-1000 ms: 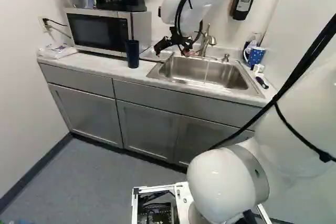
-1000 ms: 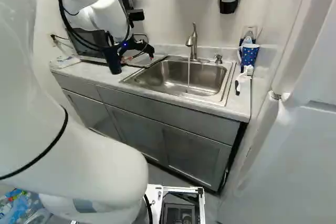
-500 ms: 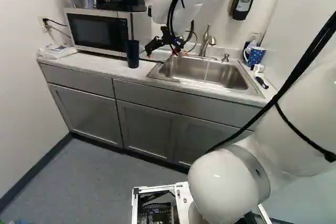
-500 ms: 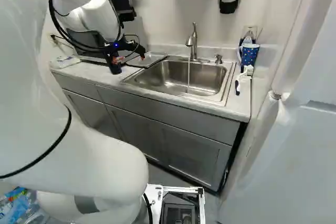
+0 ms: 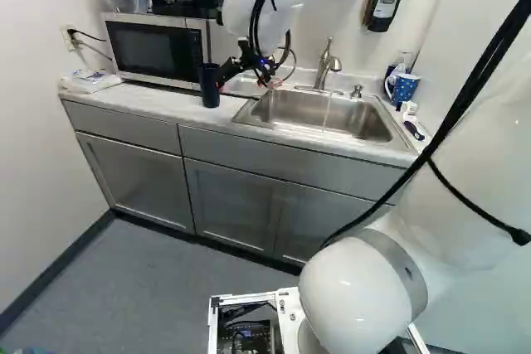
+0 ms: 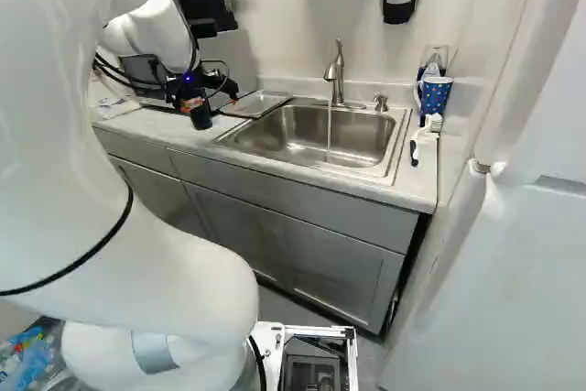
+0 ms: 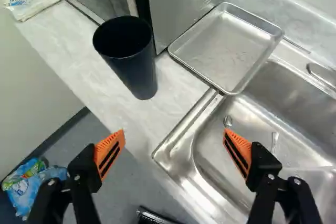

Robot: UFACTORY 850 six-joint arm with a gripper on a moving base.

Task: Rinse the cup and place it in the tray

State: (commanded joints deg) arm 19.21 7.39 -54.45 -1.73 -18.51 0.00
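Wrist view: the gripper point(image 5: 243, 86) has its fingers spread wide apart, and ahead of them the dark cup point(image 7: 135, 72) stands upright on the counter point(image 7: 79, 61), left of the sink point(image 7: 181, 137). Shadow hides the cup's inner bottom. Between cup and sink, toward the far side, lies the tray point(image 7: 223, 48). In the right base view the gripper partly covers the cup's top.

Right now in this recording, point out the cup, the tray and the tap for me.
Cup point(image 7: 132, 72): wrist view, on its outer side wall.
Tray point(image 7: 226, 45): wrist view, on its bare floor.
Tap point(image 6: 338, 87): right base view, on its upright body.
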